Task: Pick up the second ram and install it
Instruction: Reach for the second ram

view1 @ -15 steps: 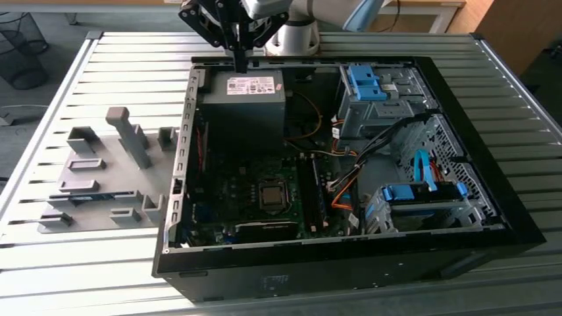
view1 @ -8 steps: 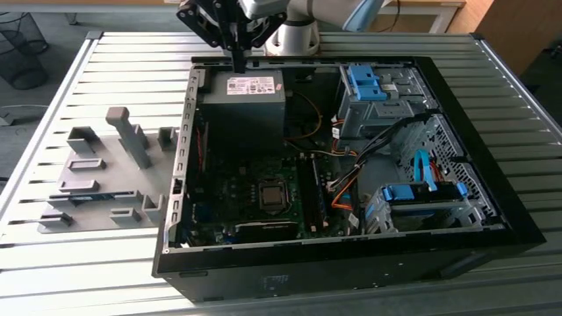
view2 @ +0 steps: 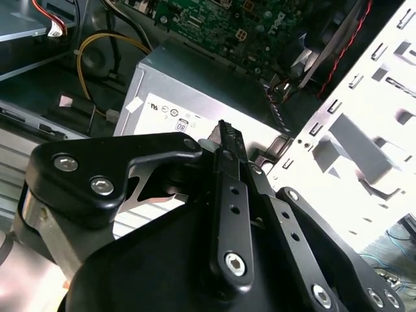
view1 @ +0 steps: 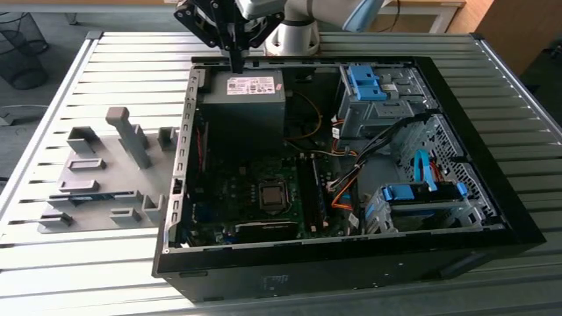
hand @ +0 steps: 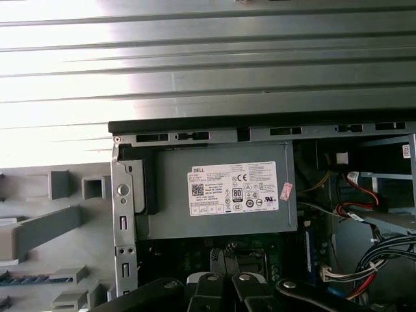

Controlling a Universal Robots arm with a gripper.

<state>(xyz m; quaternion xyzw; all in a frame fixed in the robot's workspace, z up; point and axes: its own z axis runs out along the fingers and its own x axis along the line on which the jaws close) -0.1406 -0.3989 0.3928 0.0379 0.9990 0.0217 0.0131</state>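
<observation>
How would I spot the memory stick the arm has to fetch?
Find the open black computer case on the slatted table; to the exterior view's left of it lies a grey holder plate with upright blocks. Toward that plate's nearer edge, the second ram is the thin blue-green strip, the only coloured piece among grey ones.
</observation>
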